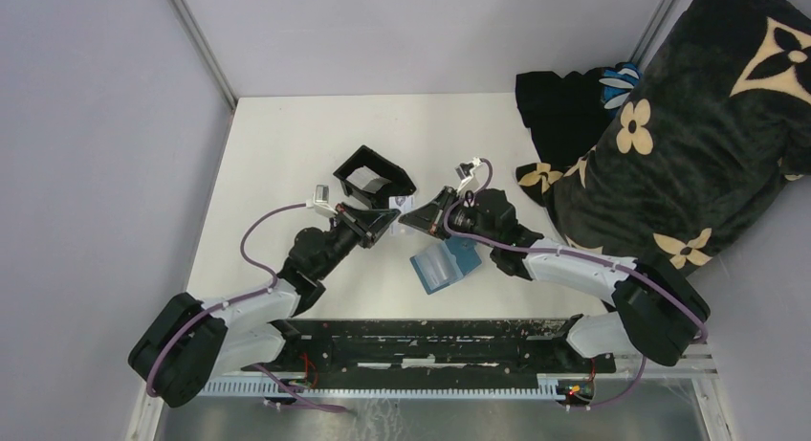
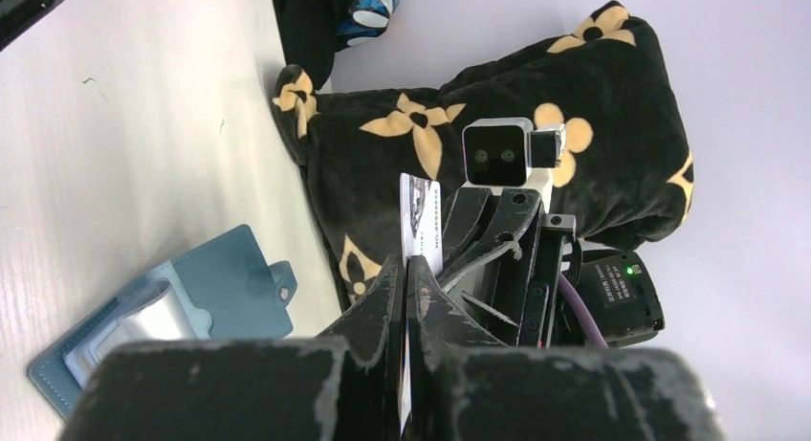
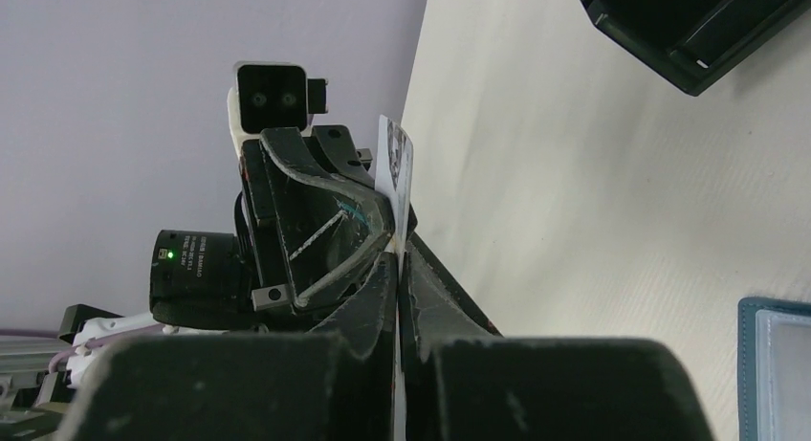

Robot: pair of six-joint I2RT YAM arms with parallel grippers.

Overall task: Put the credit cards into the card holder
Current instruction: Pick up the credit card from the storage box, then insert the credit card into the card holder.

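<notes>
Looks like a robotics lab cell to me, nobody's home. Bare white table (image 1: 287, 164) boxed in by blank grey walls (image 1: 96, 154) on metal posts (image 1: 199, 44). Two robot arms (image 1: 239, 312) are bolted to a scuffed black rail (image 1: 430, 338), with purple cables (image 2: 577, 309) and a wrist camera (image 2: 497, 152). Only homey bit is a flowery black blanket (image 1: 689, 144) slumped in the corner.
</notes>
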